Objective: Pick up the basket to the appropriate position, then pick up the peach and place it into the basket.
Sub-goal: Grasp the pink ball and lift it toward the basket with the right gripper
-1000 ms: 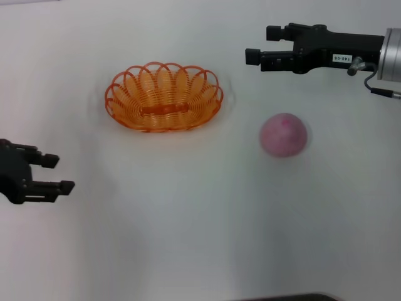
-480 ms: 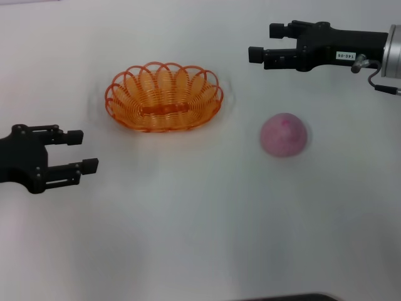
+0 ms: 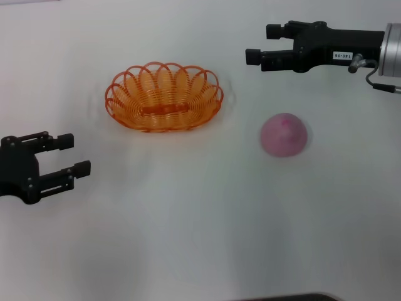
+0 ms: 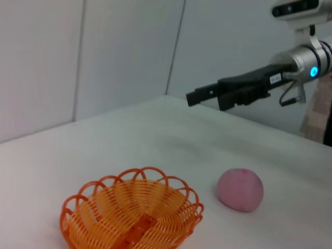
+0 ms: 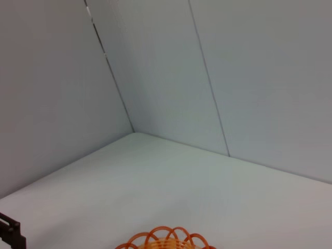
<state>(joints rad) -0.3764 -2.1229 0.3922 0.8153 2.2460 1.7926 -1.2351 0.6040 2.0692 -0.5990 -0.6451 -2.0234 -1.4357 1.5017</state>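
My left gripper [image 3: 70,155] hovers over the white table [image 3: 188,219] with its two black fingers spread apart and nothing between them. Ahead of it and toward my right sits the oval orange basket of looped wire-like plastic [image 3: 164,96], resting flat on the table, well apart from my fingertips. Bare tabletop lies between the fingers and the basket's scalloped rim, with no obstacle in that stretch. Farther to my right, past the basket, the round, soft pink peach [image 3: 284,134] with a darker spot on top rests on the table, apart from the basket.

My right gripper [image 3: 260,44] hangs in the air beyond the peach, pointing toward my left, fingers parted and empty. In the left wrist view the same right gripper [image 4: 207,94] shows above the peach [image 4: 240,189] and the basket [image 4: 131,217].

A small white label [image 3: 342,56] on the right arm carries printing that I cannot read.

Compared with half a second ago, my left gripper has drawn back a little and sits lower in the head view; basket and peach have not moved.
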